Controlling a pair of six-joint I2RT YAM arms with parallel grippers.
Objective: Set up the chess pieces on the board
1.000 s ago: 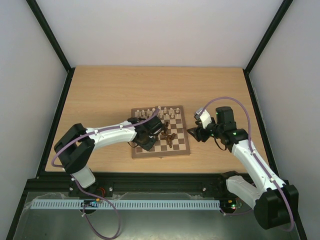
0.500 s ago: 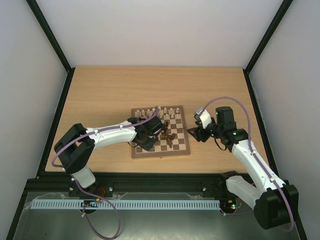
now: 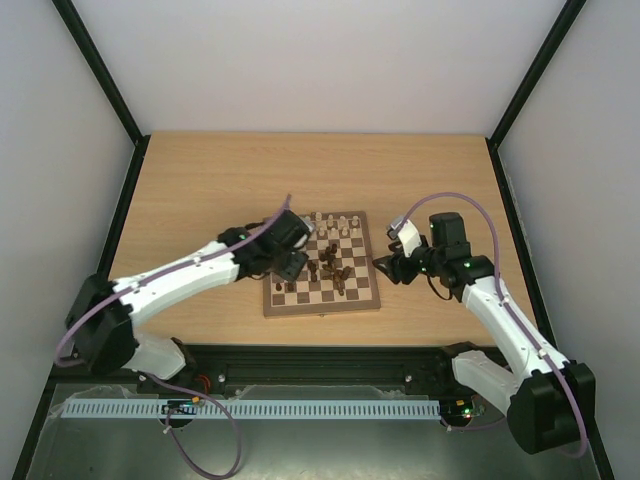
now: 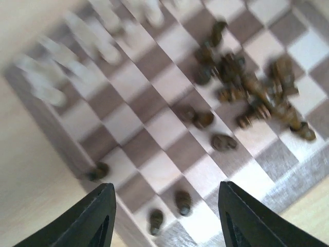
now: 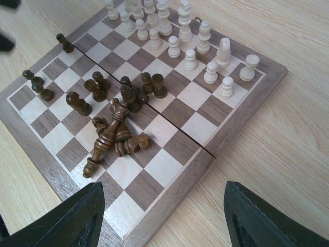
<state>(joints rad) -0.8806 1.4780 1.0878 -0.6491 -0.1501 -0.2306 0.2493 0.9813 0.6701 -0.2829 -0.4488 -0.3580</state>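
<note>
Left tool (image 4: 165, 198) and right tool (image 5: 163, 193) gape empty; heaped dark pieces (image 5: 115, 138) lie toppled, pale pieces (image 5: 175, 46) upright.

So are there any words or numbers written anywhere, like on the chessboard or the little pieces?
None: no word, number, label or sign can be read in any view.
The board has plain squares and a plain border, with no letters or numbers along its edges.
The chess pieces carry no marks.
The left wrist view is blurred, but nothing like writing shows there.
</note>
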